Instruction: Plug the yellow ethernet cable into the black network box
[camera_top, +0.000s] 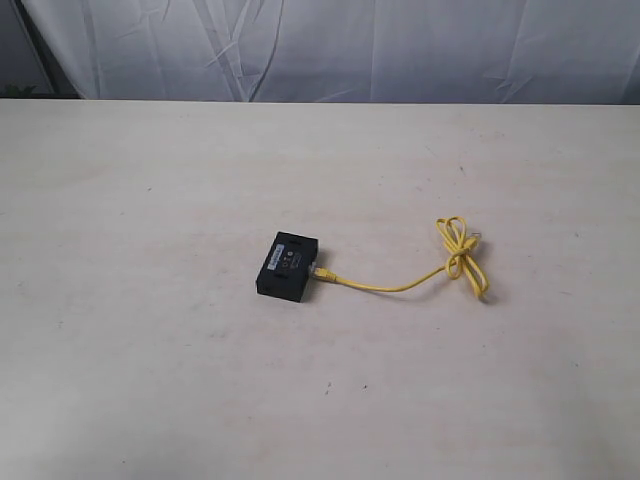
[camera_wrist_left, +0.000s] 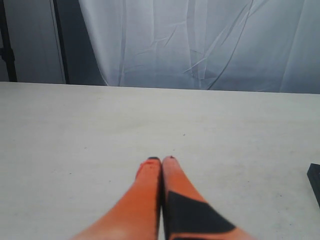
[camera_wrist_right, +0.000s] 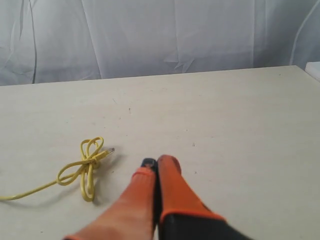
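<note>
thin yellow ethernet cable, loosely knotted, touches the flat rectangular black plastic network box on a matte pale table; orange left gripper and right gripper clenched, empty.

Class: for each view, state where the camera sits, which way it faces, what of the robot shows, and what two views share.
Exterior: above, looking down on the table, box and cable; no robot shows.
Left wrist: on the left arm, facing the curtain across the table; shut left end effector shows.
Right wrist: on the right arm, facing the curtain too; shut right end effector shows.
Shared: exterior and right wrist both show the cable's knot.
</note>
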